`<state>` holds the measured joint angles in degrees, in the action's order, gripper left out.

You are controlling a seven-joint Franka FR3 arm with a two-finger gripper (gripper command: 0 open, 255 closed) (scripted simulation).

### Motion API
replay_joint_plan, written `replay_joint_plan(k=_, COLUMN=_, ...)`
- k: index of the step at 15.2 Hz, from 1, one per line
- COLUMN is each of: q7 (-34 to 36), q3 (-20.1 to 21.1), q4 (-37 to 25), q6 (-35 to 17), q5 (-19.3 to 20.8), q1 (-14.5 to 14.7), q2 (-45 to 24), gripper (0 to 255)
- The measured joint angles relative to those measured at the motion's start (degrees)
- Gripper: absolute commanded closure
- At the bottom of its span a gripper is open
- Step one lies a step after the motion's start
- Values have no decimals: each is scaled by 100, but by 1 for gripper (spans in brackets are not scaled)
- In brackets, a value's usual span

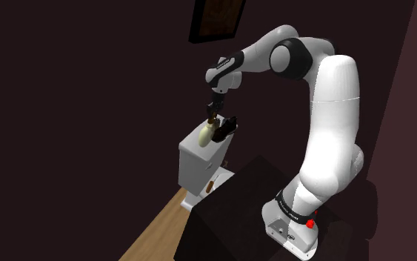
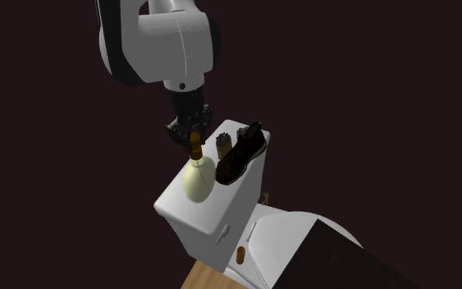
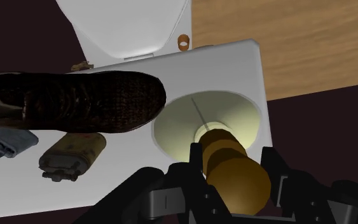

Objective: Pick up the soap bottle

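Two black fingers of our all-black gripper stand open around the brown cap of the upright pale-yellow soap bottle directly beneath; we judge lifting along its axis best.

White toilet tank lid w/ dark shoe, sm. brown item, grey scrap.

**Q:** Where does each camera stand?

**A:** Shoulder view: high, behind and beside the stand. It faces down past the arm to the toilet tank, left of frame centre, and is the farthest off. Second exterior view: nearer and raised, looking down on the tank's front and top, with the arm entering at upper left. Wrist view: nearest, looking down along the gripper onto the tank's top.

**Q:** What do the views share?

**A:** All three show the tank's top bearing the shoe and the soap bottle.
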<state>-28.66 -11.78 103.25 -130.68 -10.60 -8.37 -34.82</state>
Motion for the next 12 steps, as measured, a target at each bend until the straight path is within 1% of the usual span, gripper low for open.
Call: replay_joint_plan(k=12, q7=112, q3=-105, q4=-38, q6=620, q5=161, q1=77, q2=591, gripper=255)
